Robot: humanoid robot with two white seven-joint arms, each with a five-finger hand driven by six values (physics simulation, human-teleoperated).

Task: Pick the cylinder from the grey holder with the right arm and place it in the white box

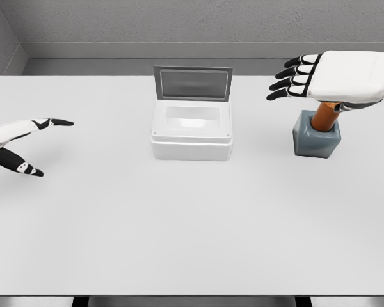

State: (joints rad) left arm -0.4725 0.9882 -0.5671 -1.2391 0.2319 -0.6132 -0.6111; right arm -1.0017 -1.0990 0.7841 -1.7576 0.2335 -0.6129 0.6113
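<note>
An orange cylinder (323,117) stands slightly tilted in the grey holder (316,135) at the right of the white table. My right hand (307,77) hovers just above it, palm down, fingers stretched out to the left and holding nothing; it covers the cylinder's top. The white box (192,133) sits at the table's middle with its lid (192,83) raised behind it. My left hand (35,144) rests low at the left edge, fingers spread.
The white table (192,230) runs to a grey wall at the back. The box's upright lid stands between the box's opening and the back wall.
</note>
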